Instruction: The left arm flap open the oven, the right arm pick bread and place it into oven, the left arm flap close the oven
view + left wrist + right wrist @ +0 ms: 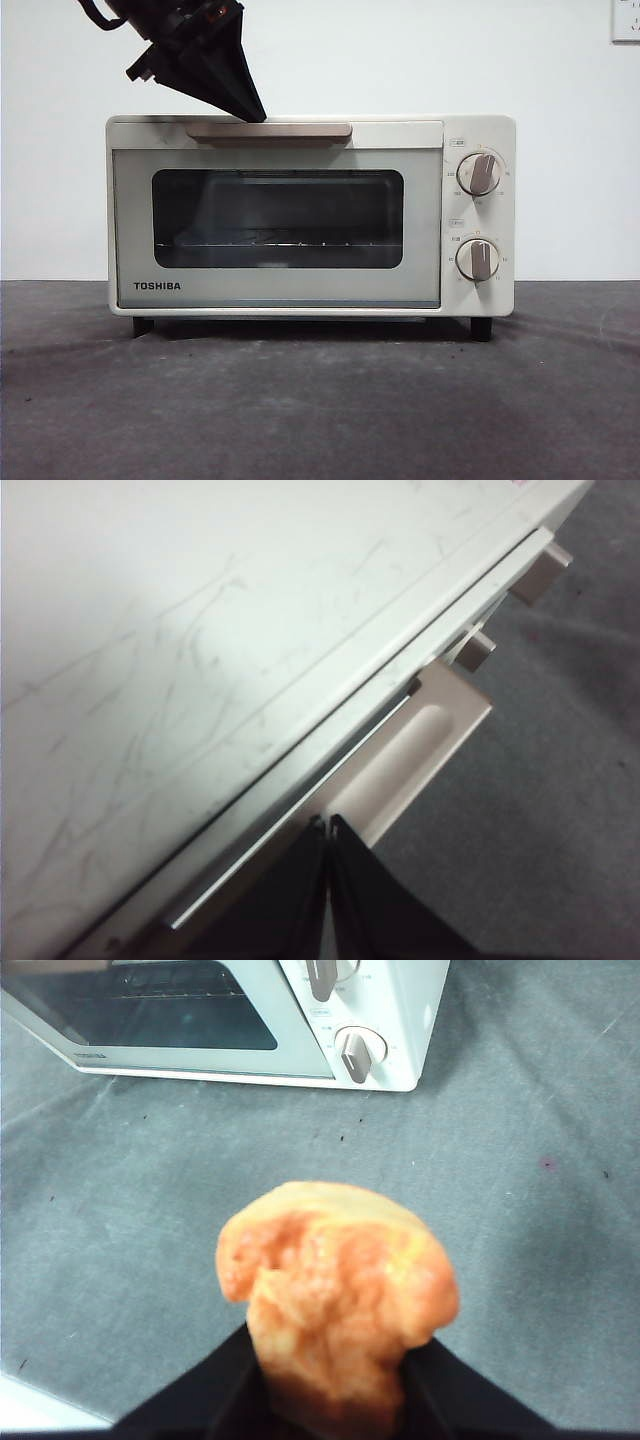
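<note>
Left claw (255, 113) comes down from the upper left, its two black jaws pressed together into one point, gripping nothing, the tip right at the beige bar handle (268, 130) along the top of the oven (310, 215) door. From the left wrist view that tip sits just beside the handle's middle, at the seam between door and oven top. The door is shut, dark window showing the wire rack inside. Two beige knobs (479, 173) sit on the oven's right panel. Over on the other side, the right claw (335, 1385) has the bread (335, 1290) clamped between its jaws, golden-orange chunk held up above the grey tabletop (520, 1210), well apart from the oven's front.
</note>
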You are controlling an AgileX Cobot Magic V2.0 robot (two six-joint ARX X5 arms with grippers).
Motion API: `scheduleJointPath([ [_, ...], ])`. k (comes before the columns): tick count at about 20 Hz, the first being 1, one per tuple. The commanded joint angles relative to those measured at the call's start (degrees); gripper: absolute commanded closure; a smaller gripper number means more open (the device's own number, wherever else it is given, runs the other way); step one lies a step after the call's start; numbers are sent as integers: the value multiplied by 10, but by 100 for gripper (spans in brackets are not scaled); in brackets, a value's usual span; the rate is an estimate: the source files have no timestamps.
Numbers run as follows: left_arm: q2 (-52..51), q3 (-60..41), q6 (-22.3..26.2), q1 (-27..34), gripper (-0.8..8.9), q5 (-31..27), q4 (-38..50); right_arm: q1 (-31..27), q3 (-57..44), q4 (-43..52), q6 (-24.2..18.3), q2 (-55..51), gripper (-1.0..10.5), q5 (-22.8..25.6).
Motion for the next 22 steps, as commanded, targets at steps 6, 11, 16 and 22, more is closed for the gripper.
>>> scheduleJointPath([
  [6, 14, -2, 16, -27, 804, -40, -80, 3, 9, 5, 6, 1, 831, 0],
  [11, -5, -7, 6, -41, 804, -40, -86, 3, 9, 5, 6, 1, 831, -1],
  [16, -49, -73, -18, -43, 804, -40, -51, 3, 9, 5, 6, 1, 831, 0],
  [22, -99, -178, -54, -47, 804, -40, 0, 3, 9, 6, 6, 1, 831, 0],
])
